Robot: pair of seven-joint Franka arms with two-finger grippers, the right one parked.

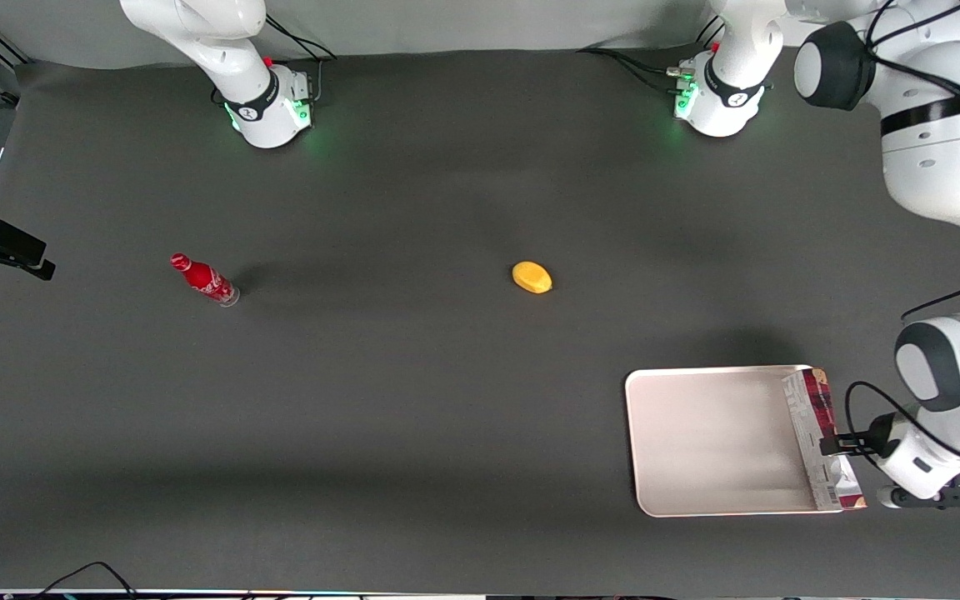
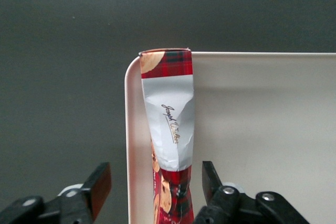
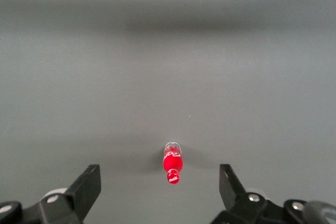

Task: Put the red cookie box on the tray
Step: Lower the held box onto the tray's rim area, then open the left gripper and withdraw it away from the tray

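Observation:
The red cookie box (image 1: pixel 815 425) lies on the tray (image 1: pixel 713 437), along the tray's edge toward the working arm's end. One end of it lies close to the rim nearest the front camera. In the left wrist view the box (image 2: pixel 168 114) shows its white label patch and cookie print, lying just inside the tray's rim (image 2: pixel 131 129). My left gripper (image 1: pixel 832 446) is low over the box's middle. It is open (image 2: pixel 156 179), with one finger on each side of the box and a gap between each finger and the box.
A yellow rounded object (image 1: pixel 532 277) lies near the table's middle. A small red bottle (image 1: pixel 203 280) stands toward the parked arm's end; it also shows in the right wrist view (image 3: pixel 172 163). The two arm bases (image 1: pixel 267 104) (image 1: pixel 717 100) stand at the table's edge farthest from the front camera.

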